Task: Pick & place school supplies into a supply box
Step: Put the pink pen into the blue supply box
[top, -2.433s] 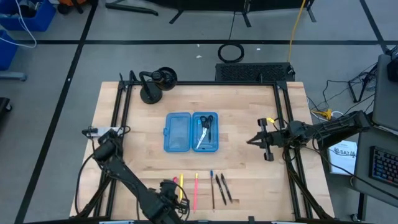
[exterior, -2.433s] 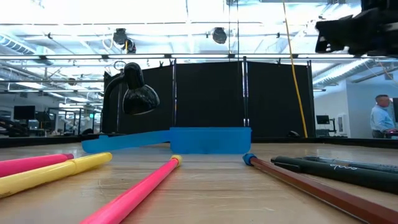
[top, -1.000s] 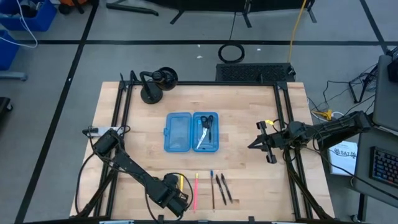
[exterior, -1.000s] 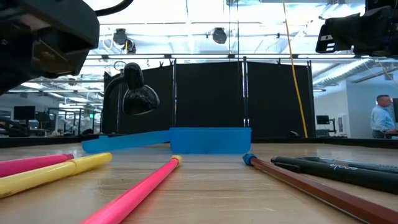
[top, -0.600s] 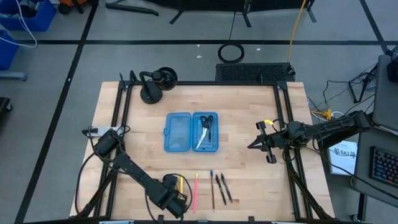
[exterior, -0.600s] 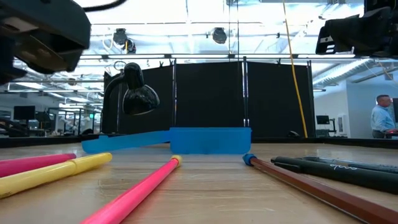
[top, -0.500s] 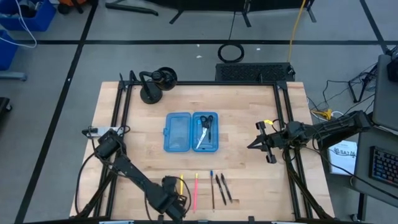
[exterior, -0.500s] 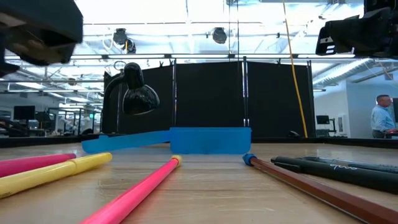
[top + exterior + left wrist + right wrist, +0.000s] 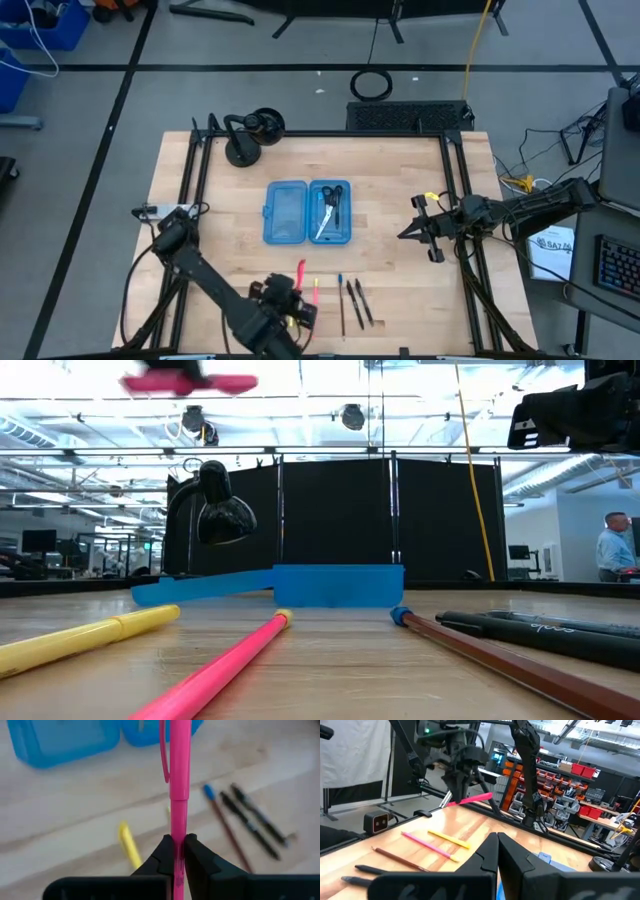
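My left gripper point(image 9: 288, 298) is above the table's near edge, shut on a pink pen point(image 9: 301, 270), which also shows high in the low view as the pink pen point(image 9: 190, 382). The open blue supply box point(image 9: 307, 212) lies flat at mid-table, with the scissors point(image 9: 334, 203) in its right half. On the wood near the near edge lie a yellow pen point(image 9: 90, 637), a pink pencil point(image 9: 215, 672), a blue-tipped pencil point(image 9: 341, 300) and two black pens point(image 9: 357, 300). My right gripper point(image 9: 408, 230) hangs shut near the table's right edge. My left gripper pinches the pink pen between its two fingers near its middle point(image 9: 179, 851). One end of the pen, with its clip point(image 9: 163, 762), runs on past the fingertips toward the box. The pen is lifted clear of the table and lies about level.
A black lamp on a round base point(image 9: 250, 135) stands at the far left corner. Black frame rails run along the table's left and right sides point(image 9: 455, 190). A person point(image 9: 610, 548) stands far off in the room. Bare wood lies between the box and the row of pens.
My left gripper has risen from the table's near edge and moved a little toward the box, carrying the pink pen with it. The pen, which lay leftmost beside the yellow pen, is now lifted clear. The other pens and the right arm have stayed put.
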Available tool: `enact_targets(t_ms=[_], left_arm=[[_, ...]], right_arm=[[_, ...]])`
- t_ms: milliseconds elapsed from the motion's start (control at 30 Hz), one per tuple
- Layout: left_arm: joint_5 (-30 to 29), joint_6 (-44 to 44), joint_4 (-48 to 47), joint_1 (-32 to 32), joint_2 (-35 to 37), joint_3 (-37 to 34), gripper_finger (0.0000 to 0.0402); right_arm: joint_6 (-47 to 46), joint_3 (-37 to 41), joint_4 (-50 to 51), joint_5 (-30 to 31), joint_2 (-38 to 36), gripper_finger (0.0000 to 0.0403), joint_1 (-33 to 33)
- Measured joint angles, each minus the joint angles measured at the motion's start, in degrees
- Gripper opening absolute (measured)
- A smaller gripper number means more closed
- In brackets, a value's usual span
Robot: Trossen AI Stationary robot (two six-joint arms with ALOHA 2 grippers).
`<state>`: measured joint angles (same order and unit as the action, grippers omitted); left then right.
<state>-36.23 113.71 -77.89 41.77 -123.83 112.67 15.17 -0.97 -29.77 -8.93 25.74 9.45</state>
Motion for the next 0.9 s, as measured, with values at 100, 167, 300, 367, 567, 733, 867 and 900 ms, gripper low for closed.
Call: enact_targets(t_ms=[100, 167, 300, 367, 567, 733, 867, 900], left_arm=[[2.57, -4.48, 1.06, -3.18, 0.11, 3.02, 0.0021], [3.20, -8.33, 0.49, -6.10, 0.11, 4.19, 0.0021], [0.70, -16.90, 0.80, -12.54, 0.15, 5.02, 0.0026], [-0.68, -21.07, 0.33, -16.11, 0.15, 4.98, 0.0025], [6.07, -36.39, 5.54, -28.26, 0.16, 3.01, 0.0020], [10.47, -40.82, 9.16, -35.99, 0.26, -1.46, 0.0022], [16.73, -44.90, 17.21, -40.37, 0.22, -6.56, 0.0020], [18.22, -45.79, 19.87, -41.11, 0.22, -7.73, 0.0020]], right_arm=[[-0.76, 0.00, -0.92, 0.00, 0.00, 0.0000, 0.00], [-0.80, 0.00, -1.36, 0.00, -0.02, 0.0000, 0.00], [-1.00, 0.00, -1.38, 0.00, -0.02, 0.0000, 0.00], [-1.00, 0.00, -1.23, 0.00, 0.00, 0.0000, 0.00], [-0.93, 0.00, -1.26, -0.05, 0.00, 0.0000, 0.00], [-0.70, 0.00, -1.26, -0.07, 0.00, 0.0000, 0.00], [-0.85, 0.00, -1.21, -0.09, 0.00, 0.0000, 0.00], [-0.87, 0.00, -1.18, -0.09, -0.01, 0.0000, 0.01]])
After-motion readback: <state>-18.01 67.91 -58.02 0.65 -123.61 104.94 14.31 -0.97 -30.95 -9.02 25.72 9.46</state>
